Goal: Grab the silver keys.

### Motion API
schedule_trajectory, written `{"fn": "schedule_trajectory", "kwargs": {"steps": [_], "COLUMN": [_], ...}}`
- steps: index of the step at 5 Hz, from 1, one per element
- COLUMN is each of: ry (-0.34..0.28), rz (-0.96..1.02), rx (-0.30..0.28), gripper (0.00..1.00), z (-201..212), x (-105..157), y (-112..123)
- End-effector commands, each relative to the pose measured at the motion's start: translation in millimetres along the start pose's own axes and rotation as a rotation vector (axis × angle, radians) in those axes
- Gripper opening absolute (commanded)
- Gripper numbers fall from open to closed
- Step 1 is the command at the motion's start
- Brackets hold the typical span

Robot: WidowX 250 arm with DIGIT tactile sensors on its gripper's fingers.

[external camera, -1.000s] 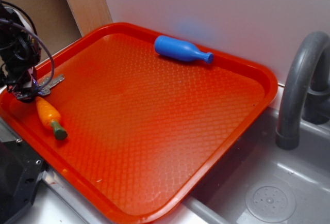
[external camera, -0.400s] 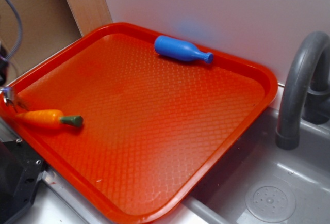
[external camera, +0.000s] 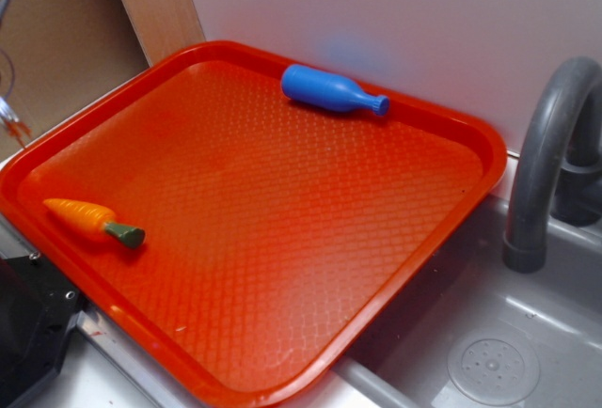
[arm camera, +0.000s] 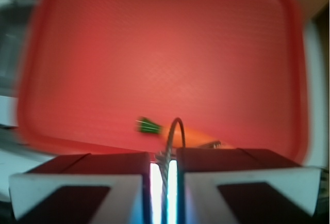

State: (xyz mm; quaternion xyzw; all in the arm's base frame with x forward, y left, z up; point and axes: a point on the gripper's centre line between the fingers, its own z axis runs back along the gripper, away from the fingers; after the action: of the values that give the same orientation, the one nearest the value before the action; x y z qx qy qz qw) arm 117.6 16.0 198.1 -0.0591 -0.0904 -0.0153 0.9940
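In the exterior view the claw itself is sitting out of frame at the left; only a thin cable and a small, blurred glint of metal point(external camera: 11, 117) are showing at that edge, which may be the silver keys hanging there, though it is too small to be sure. The wrist view is blurring with motion, so fine detail is hard to read. There the claw point(arm camera: 164, 175) is showing nearly closed, its two pads leaving only a narrow bright slit, and a thin wire ring is looping up out of that slit with a small lump of metal at its base: the silver keys point(arm camera: 166, 154) are being pinched there, clear above the red tray point(arm camera: 232, 53). Moving rightward in the exterior view, the orange carrot point(external camera: 92, 222) is lying near the tray's left rim, green end pointing right. The blue bottle point(external camera: 331, 90) is lying on its side by the far rim. A grey tap point(external camera: 546, 154) is arching over the sink point(external camera: 489, 342), partly cut off at the right.
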Motion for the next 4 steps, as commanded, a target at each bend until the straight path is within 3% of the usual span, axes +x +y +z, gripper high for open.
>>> {"fn": "schedule_trajectory", "kwargs": {"steps": [1,3,4], "ry": [-0.021,-0.001,-0.022], "rz": [0.118,0.191,0.195], "rx": [0.180,0.155,0.178], "gripper": [0.00,0.00,0.00], "z": [8,15,10], "x": [47,65,70], "y": [-19,-30,-43]}}
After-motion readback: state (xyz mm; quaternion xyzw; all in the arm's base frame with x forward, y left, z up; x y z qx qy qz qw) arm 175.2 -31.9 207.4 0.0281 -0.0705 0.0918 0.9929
